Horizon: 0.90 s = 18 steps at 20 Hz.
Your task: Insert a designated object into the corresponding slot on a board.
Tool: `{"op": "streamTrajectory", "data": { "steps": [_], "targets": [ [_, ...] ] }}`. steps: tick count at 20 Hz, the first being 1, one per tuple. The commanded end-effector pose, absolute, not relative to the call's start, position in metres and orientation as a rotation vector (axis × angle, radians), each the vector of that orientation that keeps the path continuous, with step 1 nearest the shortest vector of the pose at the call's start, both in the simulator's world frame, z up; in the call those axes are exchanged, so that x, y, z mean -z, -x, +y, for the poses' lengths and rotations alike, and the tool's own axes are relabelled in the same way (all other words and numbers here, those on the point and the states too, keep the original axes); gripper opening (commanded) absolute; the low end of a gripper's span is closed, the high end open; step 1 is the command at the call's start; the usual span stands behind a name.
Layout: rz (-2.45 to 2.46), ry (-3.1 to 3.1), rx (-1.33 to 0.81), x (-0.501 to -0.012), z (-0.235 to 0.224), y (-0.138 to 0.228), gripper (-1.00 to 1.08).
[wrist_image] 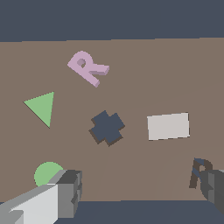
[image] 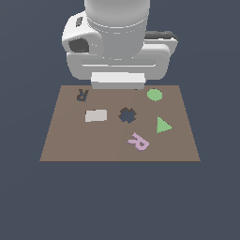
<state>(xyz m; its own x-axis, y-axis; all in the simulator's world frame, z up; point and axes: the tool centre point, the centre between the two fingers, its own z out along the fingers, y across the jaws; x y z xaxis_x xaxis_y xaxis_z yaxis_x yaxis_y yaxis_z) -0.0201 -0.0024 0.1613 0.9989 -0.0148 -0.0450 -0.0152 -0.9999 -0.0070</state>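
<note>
Nothing of the task looks done yet. One pale pink letter-R piece point(image: 138, 141) lies loose on the brown board point(image: 61, 140), near its front edge in the exterior view, towards that view's right, well apart from the dark R-shaped slot point(image: 82, 95) by the far corner on that view's left. Between them sit a dark cross-shaped hole point(image: 127, 115) and a pale rectangle point(image: 96, 115). The claw point(wrist_image: 140, 192) hangs above the board's far edge, fingers spread wide and holding nothing. Reaching, grasping, carrying and inserting all remain, by my judgement.

Green disc point(wrist_image: 47, 173) and R slot point(wrist_image: 199, 171) partly behind end effector point(wrist_image: 142, 194) fingers
</note>
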Motion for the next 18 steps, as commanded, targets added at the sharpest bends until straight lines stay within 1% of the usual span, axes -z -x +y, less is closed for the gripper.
{"op": "streamTrajectory", "data": {
  "steps": [1,10,18],
  "targets": [
    [0.024,3.133,-0.07,-0.161,-0.002,0.02,1.0],
    [-0.068,3.133,-0.066,-0.154,-0.003,0.012,1.0],
    [-0.315,3.119,-0.055,-0.134,0.0,-0.011,1.0]
  ]
}}
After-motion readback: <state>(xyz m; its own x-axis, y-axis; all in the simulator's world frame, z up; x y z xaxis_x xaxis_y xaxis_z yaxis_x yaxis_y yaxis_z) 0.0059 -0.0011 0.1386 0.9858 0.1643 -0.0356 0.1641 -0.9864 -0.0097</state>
